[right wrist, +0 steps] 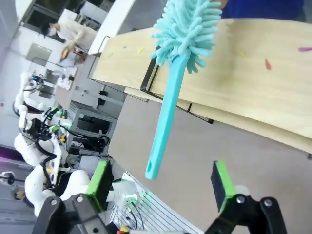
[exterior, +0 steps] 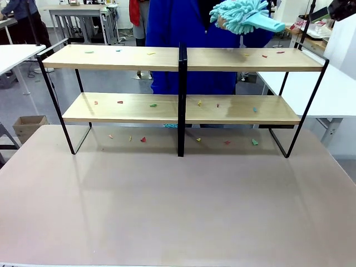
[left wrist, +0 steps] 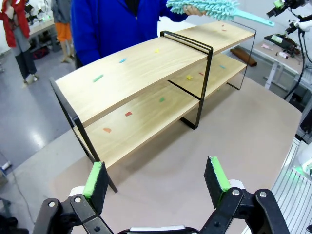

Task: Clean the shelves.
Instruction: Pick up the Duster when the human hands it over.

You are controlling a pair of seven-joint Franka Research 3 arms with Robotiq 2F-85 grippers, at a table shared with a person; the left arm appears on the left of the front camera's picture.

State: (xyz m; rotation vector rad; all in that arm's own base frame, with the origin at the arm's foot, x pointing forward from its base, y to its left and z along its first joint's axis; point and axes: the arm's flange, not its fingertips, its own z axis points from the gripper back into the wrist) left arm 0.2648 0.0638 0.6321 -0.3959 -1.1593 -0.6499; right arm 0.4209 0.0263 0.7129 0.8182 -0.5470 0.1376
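Note:
The shelves [exterior: 125, 57] stand across the far half of the beige tabletop, two light-wood boards in a black frame with a central post [exterior: 182, 100]. Small coloured scraps [exterior: 153, 105] dot both boards. Behind the rack a person in blue holds a fluffy teal duster [exterior: 242, 15] above the top board's right half. In the right wrist view the duster [right wrist: 187, 24] hangs over the shelves [right wrist: 253, 83], its handle tip just ahead of my open right gripper [right wrist: 160, 179], apart from the fingers. My left gripper [left wrist: 156, 178] is open and empty, short of the shelves [left wrist: 146, 63], with the duster [left wrist: 204, 7] beyond.
More scraps [exterior: 143, 139] lie on the beige tabletop [exterior: 178, 211] under the rack. White tables stand at left [exterior: 16, 53] and right [exterior: 334, 94]. A cardboard box [exterior: 28, 125] sits on the floor at left.

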